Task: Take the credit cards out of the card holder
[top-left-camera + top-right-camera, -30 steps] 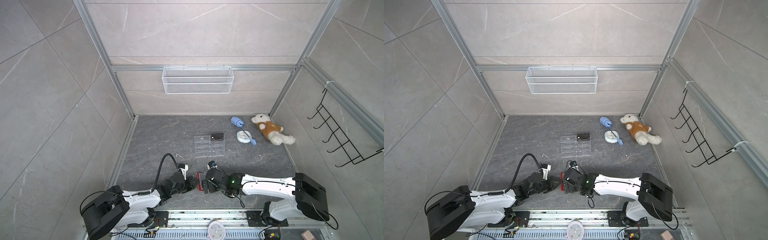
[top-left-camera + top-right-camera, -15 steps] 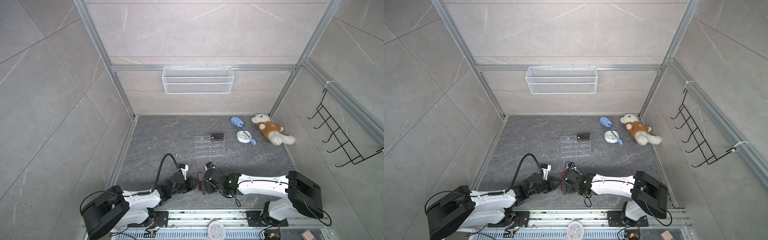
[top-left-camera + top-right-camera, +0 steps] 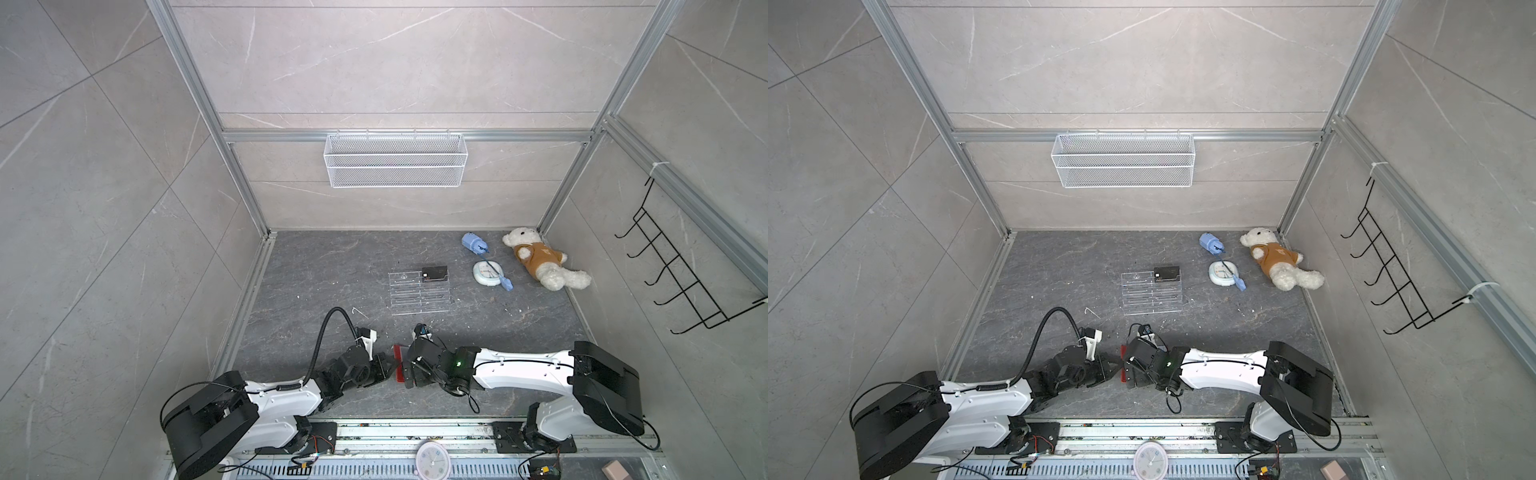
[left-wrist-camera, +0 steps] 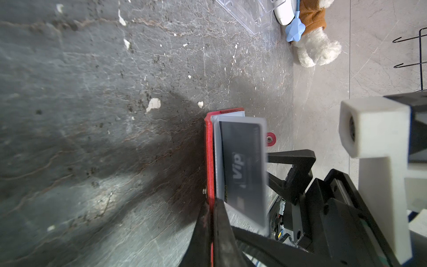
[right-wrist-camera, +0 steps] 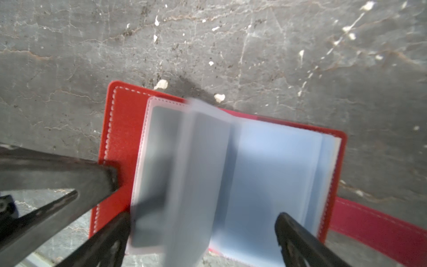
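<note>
The red card holder (image 3: 399, 365) (image 3: 1123, 366) is held open above the dark floor near the front, between both grippers. My left gripper (image 4: 211, 203) is shut on the edge of its red cover (image 4: 209, 157). A black credit card marked "Vip" (image 4: 245, 166) sits inside a clear sleeve that stands up from the spine. My right gripper (image 5: 203, 217) hangs open over the holder (image 5: 120, 129). Its fingers straddle the blurred standing sleeve (image 5: 201, 161) and a pale blue page (image 5: 272, 166). A dark card (image 5: 161, 138) shows in the sleeve by the left cover. Another black card (image 3: 434, 274) lies on the clear acrylic stand (image 3: 419, 299).
A teddy bear (image 3: 540, 264), a white round clock (image 3: 486, 273) and a blue object (image 3: 473, 242) lie at the back right. A wire basket (image 3: 395, 166) hangs on the back wall. A black hook rack (image 3: 681, 274) hangs on the right wall.
The right arm has come down slightly over the card holder. A clear sleeve is now blurred in motion between its fingers. The left gripper keeps its hold on the cover.
</note>
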You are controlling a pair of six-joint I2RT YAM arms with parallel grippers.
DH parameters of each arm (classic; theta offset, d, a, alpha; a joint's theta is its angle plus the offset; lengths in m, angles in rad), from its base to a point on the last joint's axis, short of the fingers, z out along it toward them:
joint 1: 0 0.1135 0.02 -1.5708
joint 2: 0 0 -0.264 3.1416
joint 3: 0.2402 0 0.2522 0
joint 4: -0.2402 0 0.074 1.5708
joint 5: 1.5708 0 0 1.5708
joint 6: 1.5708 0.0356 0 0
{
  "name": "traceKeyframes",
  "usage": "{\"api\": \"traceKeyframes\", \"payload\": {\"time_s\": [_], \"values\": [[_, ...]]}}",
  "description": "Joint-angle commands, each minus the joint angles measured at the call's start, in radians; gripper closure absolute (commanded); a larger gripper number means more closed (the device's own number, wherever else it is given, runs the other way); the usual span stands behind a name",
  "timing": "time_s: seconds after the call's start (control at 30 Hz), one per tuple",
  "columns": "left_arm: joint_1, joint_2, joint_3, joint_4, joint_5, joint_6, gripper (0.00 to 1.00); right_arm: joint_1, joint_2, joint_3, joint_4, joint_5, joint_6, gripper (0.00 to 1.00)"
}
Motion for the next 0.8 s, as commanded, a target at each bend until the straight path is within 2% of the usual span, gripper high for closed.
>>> {"api": "traceKeyframes", "payload": {"time_s": [0.0,0.63,0.77], "values": [[-0.004,-0.018,0.012,0.014,-0.007,0.033,1.0,-0.013,-0.041,-0.021,-0.054,0.056,0.017,0.01],[-0.004,-0.021,0.007,-0.009,-0.022,0.045,1.0,-0.031,0.006,-0.014,-0.031,-0.018,-0.031,0.0],[-0.004,-0.015,0.004,-0.014,-0.029,0.05,1.0,-0.042,0.015,-0.025,0.01,-0.063,-0.038,0.0]]}}
